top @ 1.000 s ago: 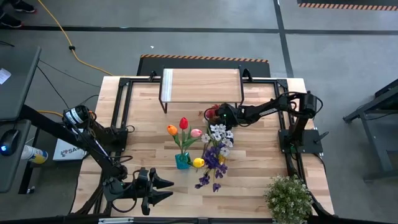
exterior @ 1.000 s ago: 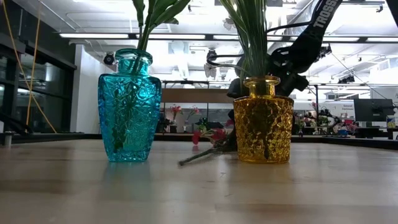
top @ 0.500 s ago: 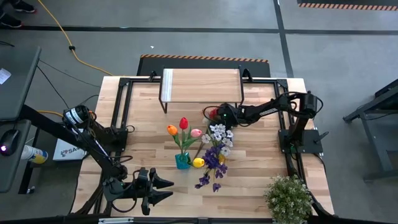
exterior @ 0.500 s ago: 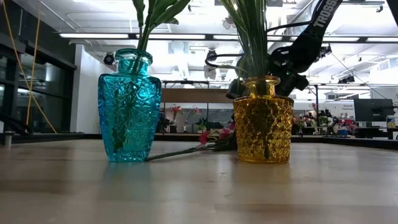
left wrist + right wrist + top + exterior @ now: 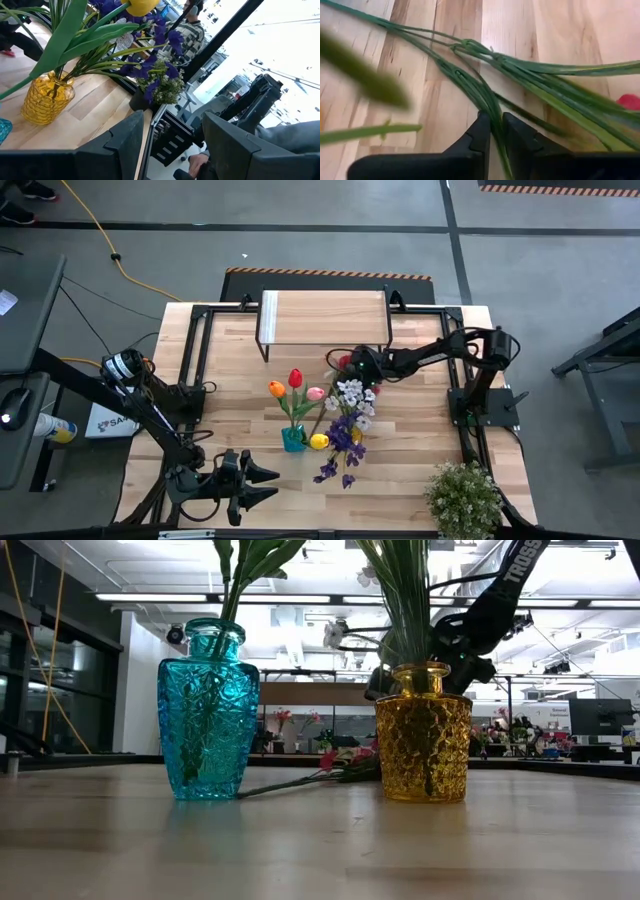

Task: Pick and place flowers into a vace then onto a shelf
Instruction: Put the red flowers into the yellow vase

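Right tool (image 5: 492, 131) has its two dark fingers (image 5: 479, 134) pinched together on a bundle of thin green stems (image 5: 470, 82), seen plainly in its wrist view; the stems belong to the red spray (image 5: 343, 363) that lies on the desk (image 5: 420, 440) just in front of the shelf (image 5: 322, 313). In the high view this tool (image 5: 357, 365) sits at the spray's head, between the shelf's front edge and the vases. From table height the spray (image 5: 335, 761) lies flat, its stem running between the two vases, with pink-red blooms beside the yellow one.

The teal vase (image 5: 208, 712) stands upright near the middle of the desk and holds the tulips (image 5: 294, 385): orange, red and pink heads fan out above it in the overhead picture. The yellow vase (image 5: 423, 734) stands upright just beside it, toward the right arm's side, and holds the purple and white sprays (image 5: 348, 415), with a yellow tulip (image 5: 319, 441) from the teal vase leaning out low between the two vases. Its green leaves and stems rise out of the neck.

The shelf stands at the far edge of the desk, its plank top bare.

The left tool (image 5: 262, 483) rests at the near edge of the desk, well apart from the vases, its fingers (image 5: 125, 145) spread with nothing between them. A bushy potted plant (image 5: 464, 499) sits at the desk's near right corner.
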